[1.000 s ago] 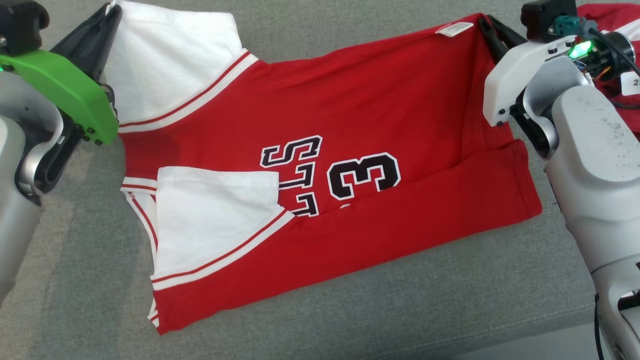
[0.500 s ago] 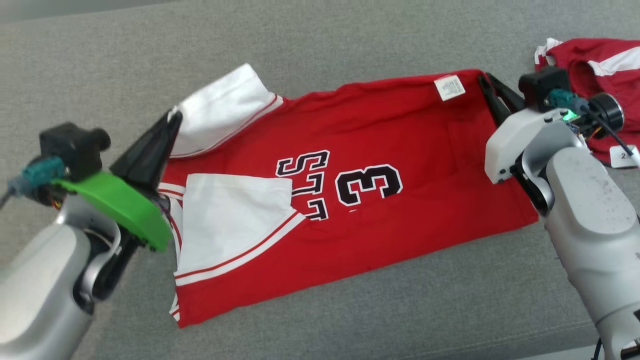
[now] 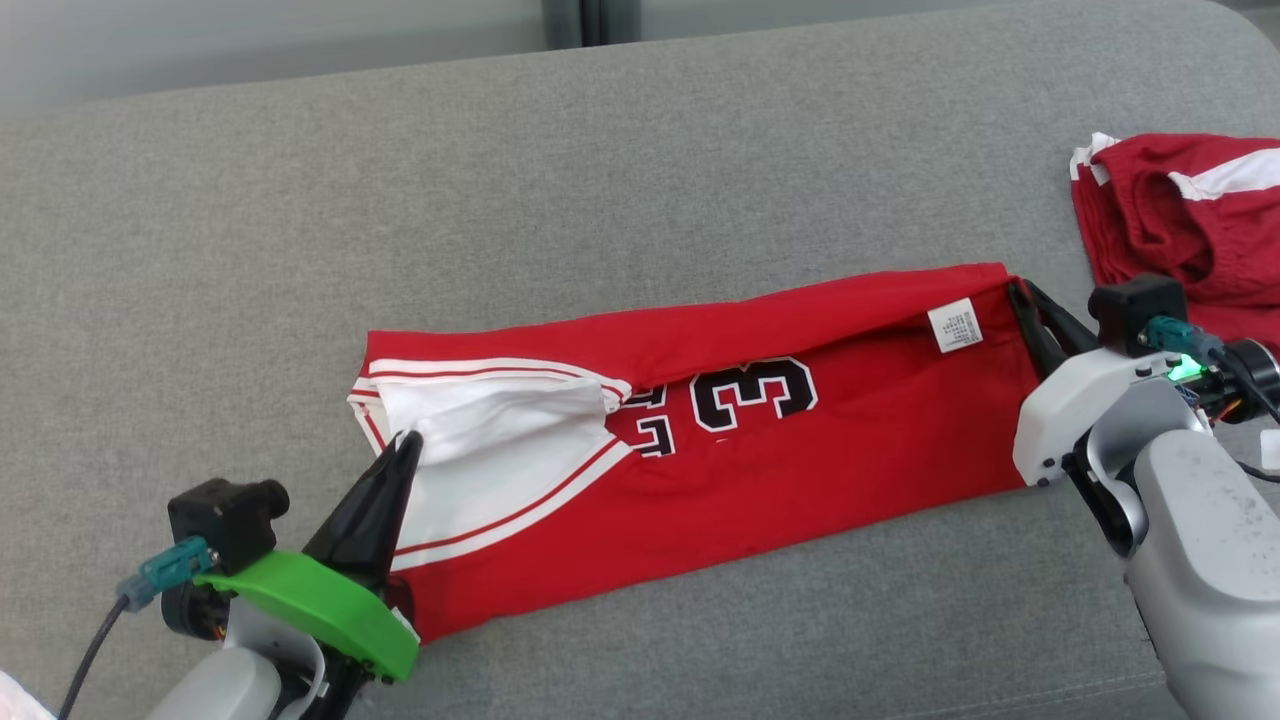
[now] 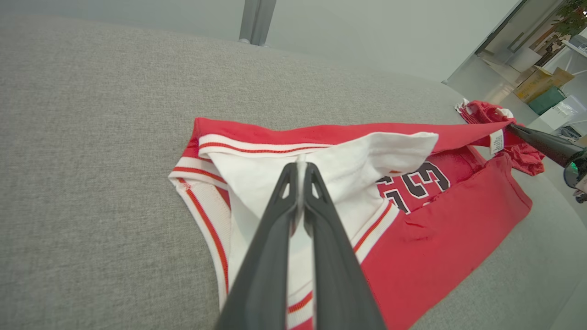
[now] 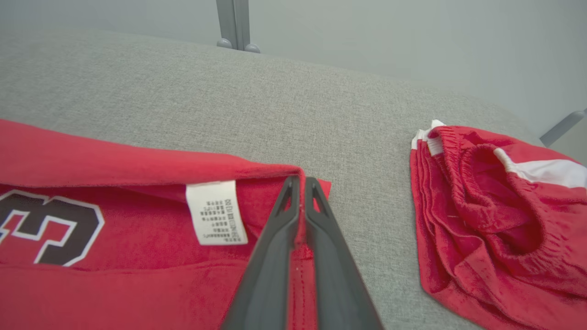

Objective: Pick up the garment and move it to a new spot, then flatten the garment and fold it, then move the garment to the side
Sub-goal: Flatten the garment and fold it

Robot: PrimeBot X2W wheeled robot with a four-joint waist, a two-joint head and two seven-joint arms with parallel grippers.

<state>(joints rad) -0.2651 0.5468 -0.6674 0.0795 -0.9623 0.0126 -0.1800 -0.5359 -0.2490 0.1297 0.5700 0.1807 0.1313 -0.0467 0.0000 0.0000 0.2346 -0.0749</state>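
Red jersey with white sleeves and a black number 3 [image 3: 800, 450] lies stretched across the grey fabric cushion [image 3: 600, 200], its far long edge folded over toward the near side. Left gripper [image 3: 408, 440] is pinched tight on the white sleeve cloth at the jersey's left end. The right gripper [image 3: 1020, 292] is clamped on the red corner beside the white care label [image 3: 955, 325]. A crumpled red garment with a white stripe [image 3: 1190, 220] sits apart, off to the right.
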